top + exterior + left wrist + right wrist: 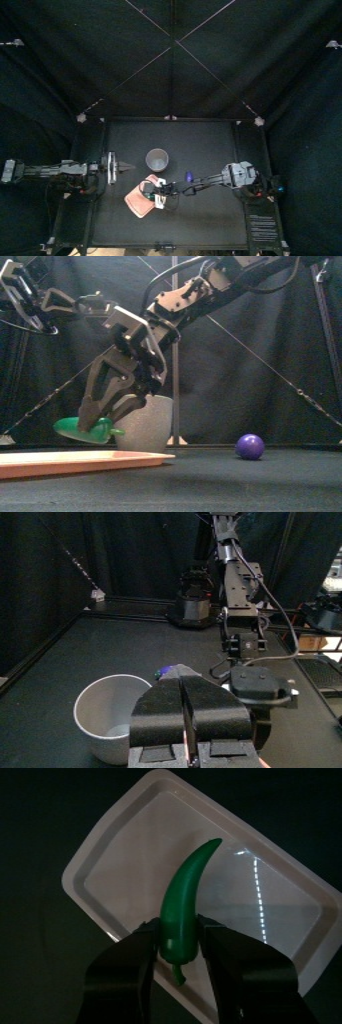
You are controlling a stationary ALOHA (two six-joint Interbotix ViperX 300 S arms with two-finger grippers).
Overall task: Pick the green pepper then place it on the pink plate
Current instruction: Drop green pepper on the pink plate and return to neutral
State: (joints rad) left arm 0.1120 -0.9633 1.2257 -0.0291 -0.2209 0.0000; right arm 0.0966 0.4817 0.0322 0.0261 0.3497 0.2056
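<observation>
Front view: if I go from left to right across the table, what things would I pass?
green pepper → tall grey cup → round purple toy

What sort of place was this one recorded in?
Likely a lab robot booth, not a home: black curtains enclose a small black table, and the right hand holds a toy green pepper over a pink plate.
</observation>
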